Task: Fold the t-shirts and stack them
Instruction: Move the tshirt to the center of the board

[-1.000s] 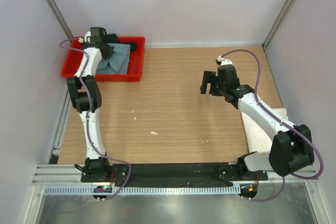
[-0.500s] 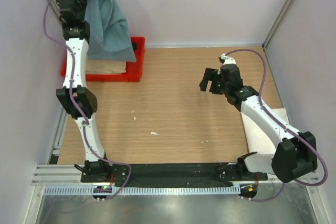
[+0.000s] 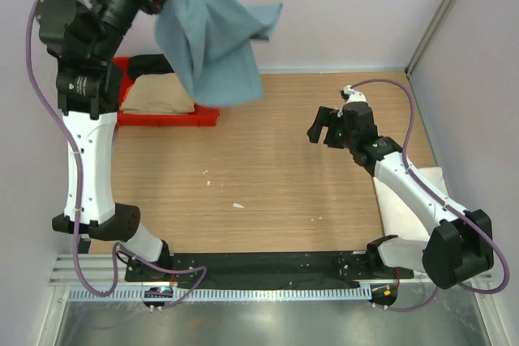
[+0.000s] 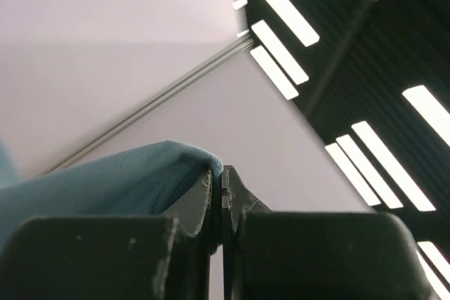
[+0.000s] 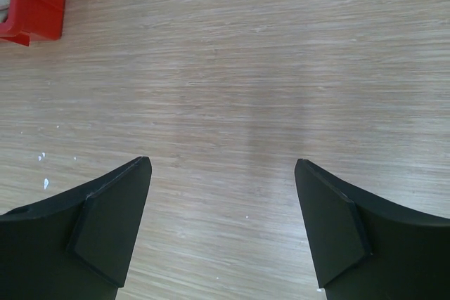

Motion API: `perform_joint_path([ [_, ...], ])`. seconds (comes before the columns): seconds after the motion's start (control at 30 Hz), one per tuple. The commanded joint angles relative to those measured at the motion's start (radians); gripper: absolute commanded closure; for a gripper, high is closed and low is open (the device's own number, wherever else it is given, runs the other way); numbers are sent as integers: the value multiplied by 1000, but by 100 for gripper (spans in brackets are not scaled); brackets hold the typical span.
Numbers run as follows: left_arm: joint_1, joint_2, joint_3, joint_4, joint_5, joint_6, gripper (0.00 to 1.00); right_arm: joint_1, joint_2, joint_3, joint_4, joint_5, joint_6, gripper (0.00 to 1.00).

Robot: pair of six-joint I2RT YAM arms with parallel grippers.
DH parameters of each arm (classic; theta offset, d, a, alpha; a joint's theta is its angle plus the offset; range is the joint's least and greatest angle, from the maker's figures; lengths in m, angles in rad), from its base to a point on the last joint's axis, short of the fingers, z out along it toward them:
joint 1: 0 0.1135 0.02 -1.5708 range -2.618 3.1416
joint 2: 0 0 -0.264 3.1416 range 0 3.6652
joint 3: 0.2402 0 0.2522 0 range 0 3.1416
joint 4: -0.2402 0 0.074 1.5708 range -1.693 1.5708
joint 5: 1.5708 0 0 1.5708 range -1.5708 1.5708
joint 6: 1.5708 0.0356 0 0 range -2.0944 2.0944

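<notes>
Above the table's far left corner: your left gripper (image 4: 222,173) is pinched shut on a fold of the teal-blue t-shirt (image 3: 212,46) and held high.
What changed: a second ago that gripper was down in the red tray (image 3: 166,117) with the shirt bunched under it. Now the shirt hangs free, its lowest cloth over the tray's right end and the table's (image 3: 284,176) far edge, with one flap flaring to the right.
Uncovered: the tan t-shirt (image 3: 158,99) now shows in the tray, with the black t-shirt (image 3: 154,64) at the tray's far side.
Right gripper (image 5: 223,166): its jaws are wide apart and hold nothing. It hovers over bare wood right of the middle and has hardly shifted.
White t-shirt (image 3: 401,204): it lies flat at the right edge, partly under your right arm.
Meaning for you: the pick looks done, and spreading the shirt on the open wood likely comes next.
Risk: with a single pinch, the shirt may land crumpled.
</notes>
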Motion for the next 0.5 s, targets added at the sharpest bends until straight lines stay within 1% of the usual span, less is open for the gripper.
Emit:
perform_joint_path([
  [0.0, -57, 154, 171, -982, -2, 474, 100, 4, -73, 12, -16, 13, -19, 11],
  [0.03, -50, 189, 193, -1023, 42, 473, 100, 4, -91, 9, -21, 16, -19, 11],
  [0.07, -56, 180, 176, -1010, 84, 455, 100, 2, -99, 8, -27, 11, -19, 11],
  [0.1, -73, 153, 132, -861, 98, 412, 100, 4, -106, 6, -39, 8, -15, 11],
  [0.13, -117, 80, 39, -776, 61, 392, 100, 5, -120, 5, -45, 5, -7, 11],
  [0.2, -154, 47, -20, -688, 15, 370, 100, 7, -140, -1, -33, -13, 11, 12],
  [0.3, -198, 94, -60, -767, 65, 372, 100, 31, -201, -43, -6, -89, 32, 12],
  [0.33, -238, 97, -101, -764, 75, 375, 100, 45, -215, -47, -1, -117, 30, 12],
  [0.37, -261, 82, -191, -726, 64, 379, 100, 53, -238, -53, 2, -148, 27, 11],
  [0.4, -284, 71, -250, -706, 55, 381, 100, 63, -249, -60, 22, -181, 21, 11],
  [0.43, -318, 64, -300, -686, 50, 369, 100, 100, -257, -70, 36, -261, 16, 9],
  [0.47, -330, 52, -384, -666, 52, 361, 100, 121, -269, -73, 50, -287, 12, 9],
])
